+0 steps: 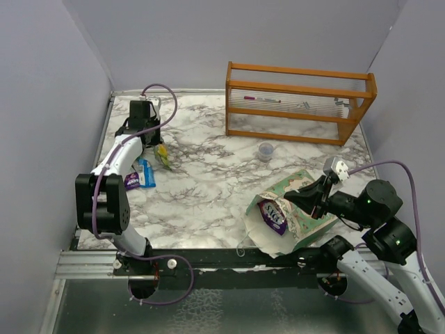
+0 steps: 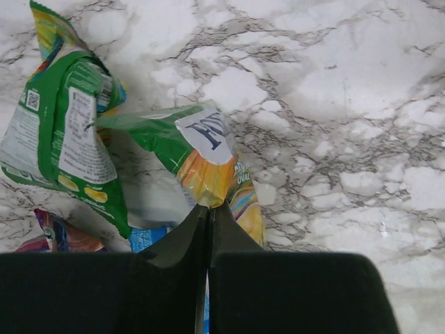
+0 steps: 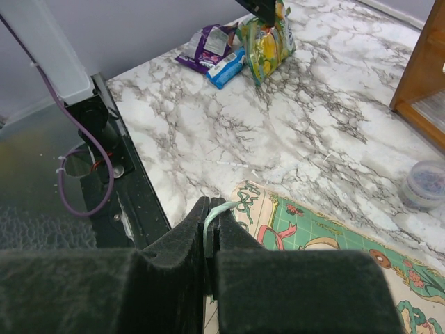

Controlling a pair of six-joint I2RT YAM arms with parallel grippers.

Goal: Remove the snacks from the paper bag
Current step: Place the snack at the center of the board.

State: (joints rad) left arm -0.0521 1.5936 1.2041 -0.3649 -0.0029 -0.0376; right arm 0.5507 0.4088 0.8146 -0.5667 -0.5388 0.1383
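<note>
Paper bag (image 1: 286, 186) on side, purple snack (image 1: 272, 216) inside mouth.

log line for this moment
left hand: shut on green-yellow glossy snack packet | right hand: shut on mint-green paper bag | purple packet: in bag

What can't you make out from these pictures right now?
Paper bag contents, top view: its wall hides everything past the purple packet at the mouth.
Orange rack items, top view: too small.
Blue packet, left wrist view: mostly hidden behind the left tool.
</note>
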